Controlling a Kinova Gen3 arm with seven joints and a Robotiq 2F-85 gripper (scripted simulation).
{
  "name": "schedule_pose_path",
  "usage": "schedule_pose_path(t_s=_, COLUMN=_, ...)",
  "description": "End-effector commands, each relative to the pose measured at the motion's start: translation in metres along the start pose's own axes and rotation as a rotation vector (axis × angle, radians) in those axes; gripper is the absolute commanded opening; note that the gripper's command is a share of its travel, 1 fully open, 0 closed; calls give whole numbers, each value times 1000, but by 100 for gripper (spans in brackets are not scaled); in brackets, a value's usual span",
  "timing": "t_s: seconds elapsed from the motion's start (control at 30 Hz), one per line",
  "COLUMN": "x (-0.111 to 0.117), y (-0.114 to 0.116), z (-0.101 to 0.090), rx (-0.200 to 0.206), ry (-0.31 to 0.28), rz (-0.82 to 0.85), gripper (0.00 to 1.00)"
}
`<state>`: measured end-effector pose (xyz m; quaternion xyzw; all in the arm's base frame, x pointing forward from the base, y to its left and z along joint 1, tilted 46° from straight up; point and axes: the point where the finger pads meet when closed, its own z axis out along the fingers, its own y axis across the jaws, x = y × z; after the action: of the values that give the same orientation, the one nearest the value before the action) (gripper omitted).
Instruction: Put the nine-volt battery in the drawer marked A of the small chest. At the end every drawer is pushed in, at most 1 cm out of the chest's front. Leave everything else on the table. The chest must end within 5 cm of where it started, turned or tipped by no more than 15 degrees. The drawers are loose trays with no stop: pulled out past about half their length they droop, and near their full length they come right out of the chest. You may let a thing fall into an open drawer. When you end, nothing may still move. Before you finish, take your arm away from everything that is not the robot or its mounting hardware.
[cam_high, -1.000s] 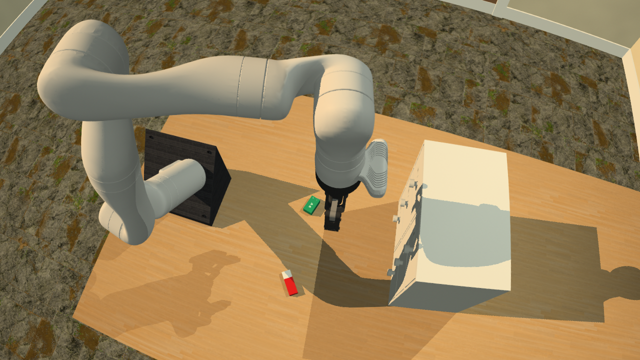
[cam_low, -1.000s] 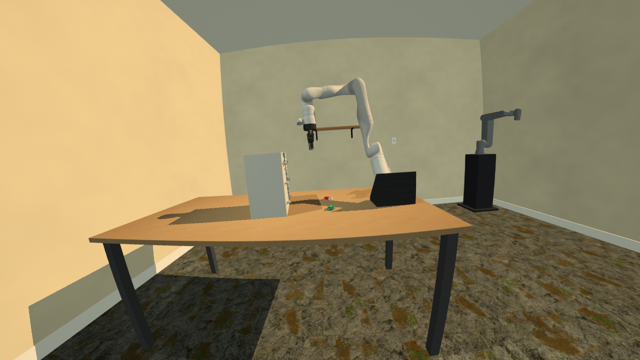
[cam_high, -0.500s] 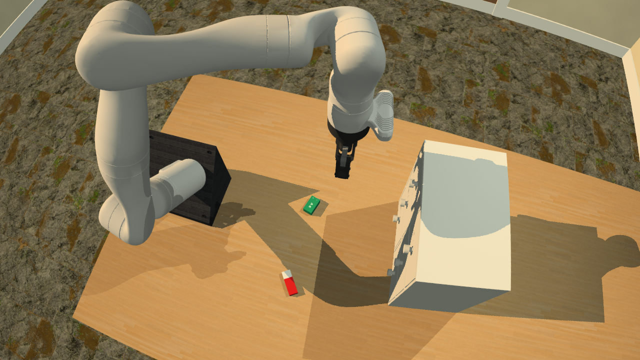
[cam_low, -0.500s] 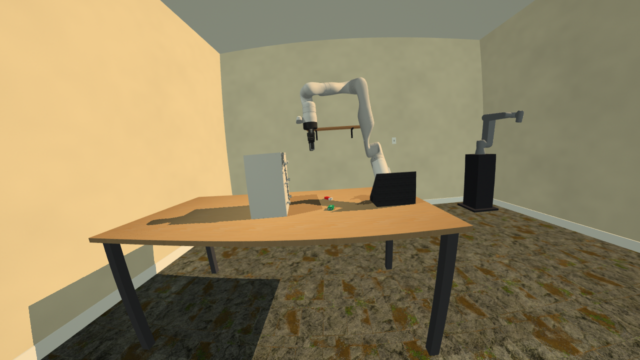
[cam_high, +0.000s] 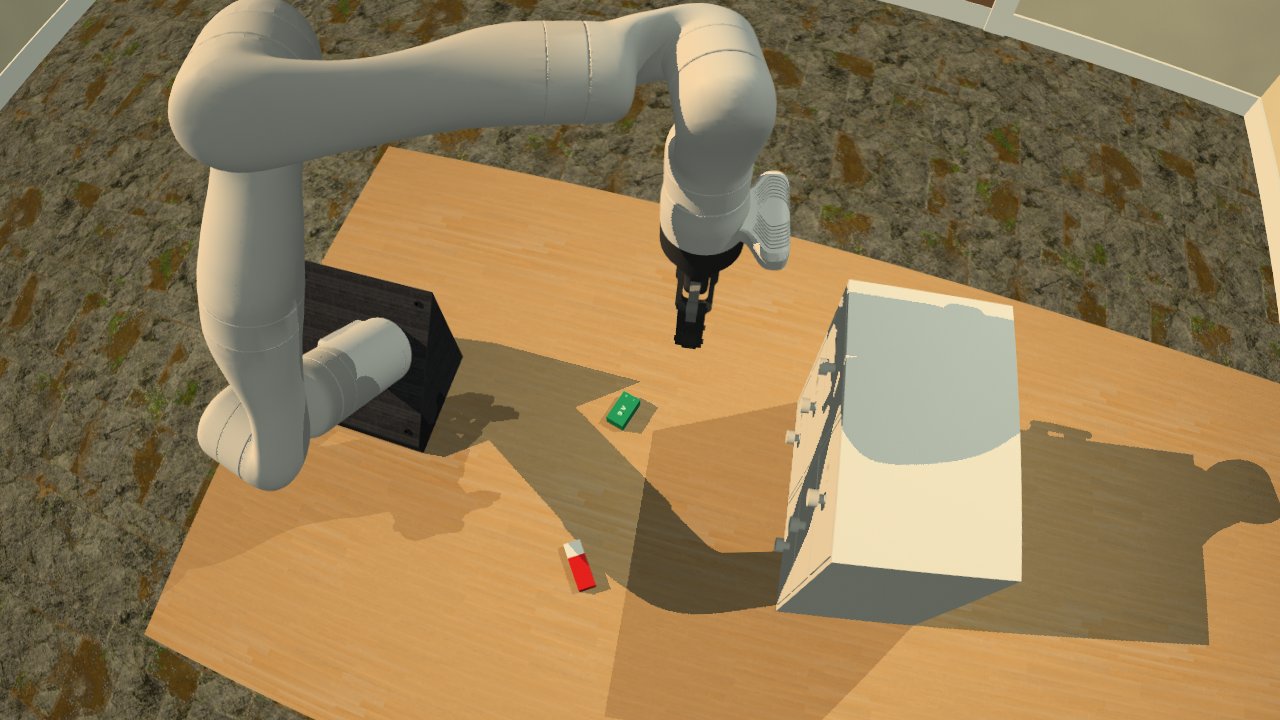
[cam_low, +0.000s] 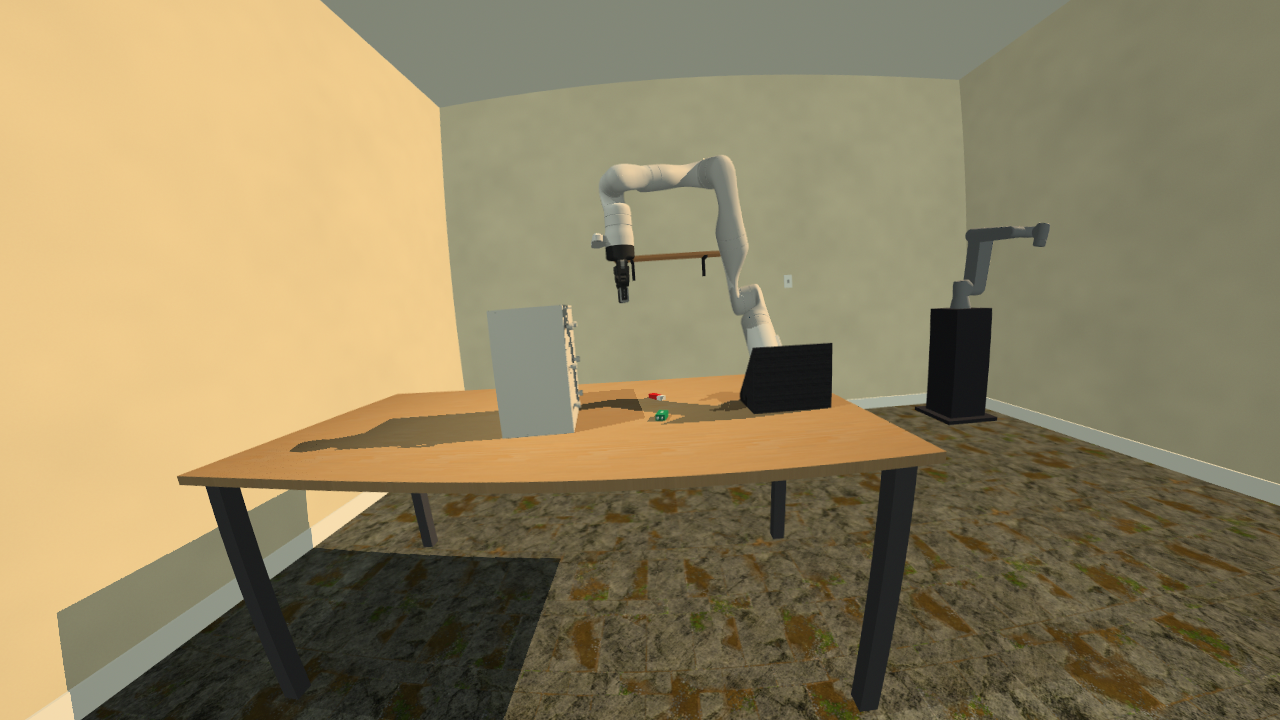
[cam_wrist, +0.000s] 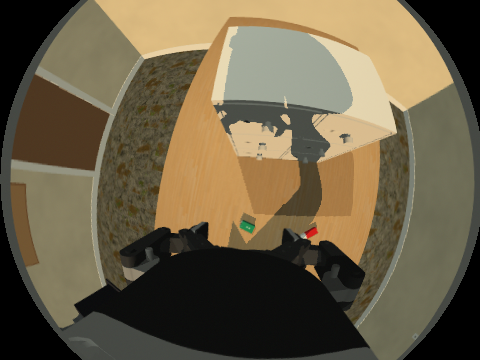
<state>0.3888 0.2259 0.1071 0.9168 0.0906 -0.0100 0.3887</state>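
Observation:
The green nine-volt battery (cam_high: 622, 410) (cam_low: 661, 415) (cam_wrist: 247, 226) lies flat on the table, between the robot's base and the chest. The pale small chest (cam_high: 930, 394) (cam_low: 534, 371) (cam_wrist: 290, 65) stands upright, its knobbed drawer front facing the battery's side. All drawers look pushed in. Several knobs show in two columns; the letter marks cannot be read, so I cannot tell which drawer is A. My gripper (cam_high: 688, 344) (cam_low: 623, 300) (cam_wrist: 245, 234) is open and empty, high above the table, in front of the chest. In the wrist view the battery shows between the spread fingers, far below them.
A red and white block (cam_high: 580, 568) (cam_low: 656, 395) (cam_wrist: 311, 233) lies on the table (cam_high: 429, 626) (cam_low: 680, 461), away from the battery. The dark base block (cam_high: 375, 295) (cam_low: 792, 377) of my arm stands opposite the chest. Arm and chest shadows cross the table top.

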Motion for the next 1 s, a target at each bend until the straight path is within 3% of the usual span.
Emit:
schedule_pose_path(t_s=0.0, x=0, y=0, z=-1, rx=1, ry=2, rz=0, gripper=100)
schedule_pose_path(t_s=0.97, x=3, y=0, z=2, rx=1, ry=37, rz=0, gripper=100)
